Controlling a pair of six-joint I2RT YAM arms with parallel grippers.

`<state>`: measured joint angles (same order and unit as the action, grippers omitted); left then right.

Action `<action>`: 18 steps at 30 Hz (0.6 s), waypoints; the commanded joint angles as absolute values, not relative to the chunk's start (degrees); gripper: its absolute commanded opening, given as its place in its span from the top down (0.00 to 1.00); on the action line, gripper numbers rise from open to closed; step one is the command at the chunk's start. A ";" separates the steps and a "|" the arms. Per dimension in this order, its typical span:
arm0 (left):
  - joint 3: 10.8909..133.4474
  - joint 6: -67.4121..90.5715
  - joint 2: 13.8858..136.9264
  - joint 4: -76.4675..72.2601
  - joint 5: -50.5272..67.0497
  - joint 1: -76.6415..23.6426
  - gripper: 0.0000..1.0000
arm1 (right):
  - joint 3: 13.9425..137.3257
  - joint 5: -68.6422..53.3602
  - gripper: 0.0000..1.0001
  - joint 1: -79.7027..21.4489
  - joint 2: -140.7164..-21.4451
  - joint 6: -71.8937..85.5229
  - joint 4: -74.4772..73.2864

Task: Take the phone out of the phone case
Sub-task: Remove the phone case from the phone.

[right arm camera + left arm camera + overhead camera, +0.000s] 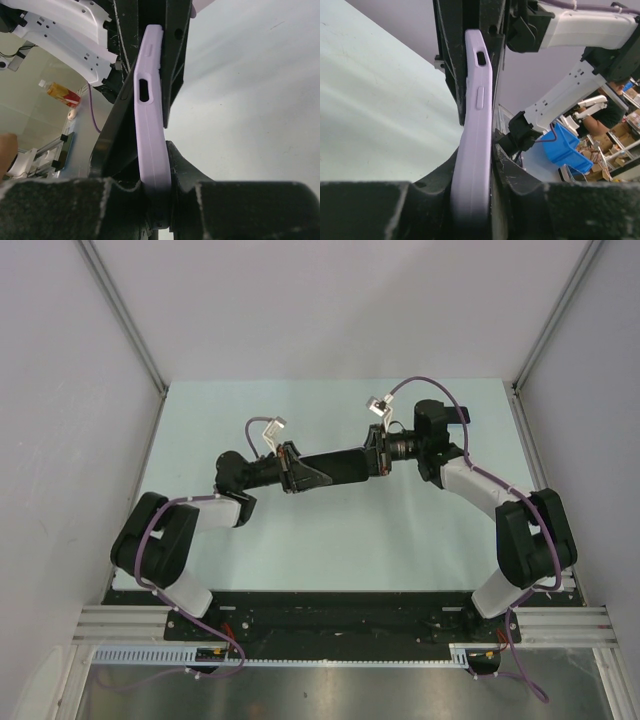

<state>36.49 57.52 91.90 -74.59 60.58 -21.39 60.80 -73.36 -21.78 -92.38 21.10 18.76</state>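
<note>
Left wrist view: your left gripper (pixel 472 200) clamps the near end of the lavender phone case (pixel 477 115) and the right gripper (pixel 476 35) clamps the far end, aloft over the counter's (pixel 380 110) centre. Expect a soft, grippy shell around a rigid phone (pixel 335 468); peel at a corner.

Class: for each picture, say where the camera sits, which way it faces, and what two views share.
Top: fixed above and behind the arms, looking down at the table; both show, left gripper and right gripper holding the phone between them.
Left wrist: on the left arm, facing along the case toward the right gripper; own fingers below.
Right wrist: mirrored, facing the left gripper; own fingers below.
Shared: both wrist views see the case edge-on.
</note>
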 commanded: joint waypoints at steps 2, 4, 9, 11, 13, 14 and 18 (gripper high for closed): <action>40.34 56.43 92.37 -95.27 51.50 -22.59 0.65 | 61.44 -75.06 1.00 -25.76 -92.81 22.68 18.55; 40.25 56.25 92.29 -95.19 51.42 -22.50 0.59 | 61.44 -75.15 1.00 -25.58 -92.90 22.68 18.46; 39.99 55.37 91.76 -95.01 51.59 -22.41 0.32 | 61.44 -74.80 1.00 -25.05 -92.99 22.85 18.46; 39.73 54.67 91.41 -95.01 51.50 -22.41 0.22 | 61.44 -74.53 1.00 -24.96 -93.16 22.94 18.37; 39.46 54.15 91.14 -95.01 51.42 -22.24 0.20 | 61.44 -74.09 1.00 -24.79 -93.25 22.85 18.11; 39.38 53.97 90.88 -95.01 51.42 -22.15 0.18 | 61.44 -73.83 1.00 -24.61 -93.25 22.76 18.02; 38.94 53.35 89.83 -94.92 51.33 -21.80 0.11 | 61.44 -72.78 1.00 -23.65 -93.16 23.64 18.46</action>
<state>37.28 54.98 92.40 -74.41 55.37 -21.37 60.77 -72.93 -22.90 -92.68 22.48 17.39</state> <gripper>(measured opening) 0.874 0.153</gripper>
